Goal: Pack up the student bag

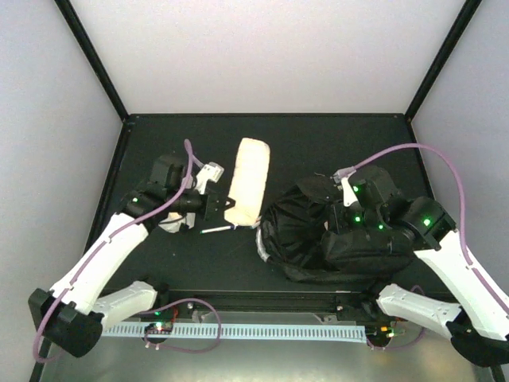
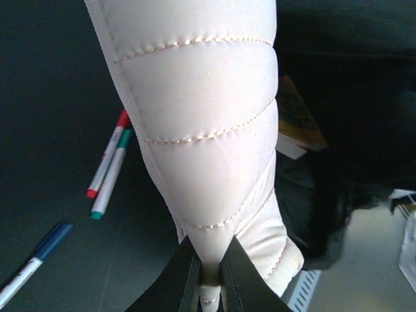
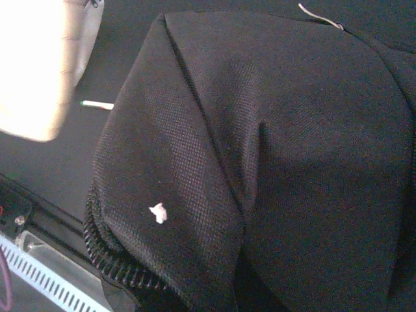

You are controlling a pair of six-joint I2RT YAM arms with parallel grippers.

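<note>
Cream quilted cloth: a padded pouch [image 1: 249, 181] [image 2: 208, 130], sewn in curved rows, laid lengthwise away from the arms on the left half of the counter [image 1: 318, 139]. Just past it in the left wrist view, a yellow cover [image 2: 296, 117] with dark print too blurred to read, tucked against black fabric.

Left arm [image 1: 103, 255] stretched forward and angled inward, wrist roughly level. Left tool [image 1: 225, 205] [image 2: 209, 270] almost closed, two dark fingers pinching the pouch's near end. Right arm [image 1: 469, 270] folded back over the right side, wrist bowed above the student bag [image 1: 310, 231] [image 3: 260, 162]. Right tool [image 1: 334, 221] lost against the black cloth; finger gap and any hold impossible to tell.

Student bag slumped on the right half of the counter, just beside the pouch and close to the near edge. Coarse black weave, one white fleck [image 3: 157, 212], ribbed zipper coil [image 3: 110, 263] along its lower-left edge in the right wrist view.

Red-capped pen [image 2: 107, 159] and green-capped pen [image 2: 112, 175] side by side left of the pouch; blue-capped pen [image 2: 36, 260] nearer, apart from them.

Matte black counter, pale grey walls [image 1: 262, 48] on three sides, black frame posts at the corners, pale slotted rail [image 1: 238, 329] along the near edge.
</note>
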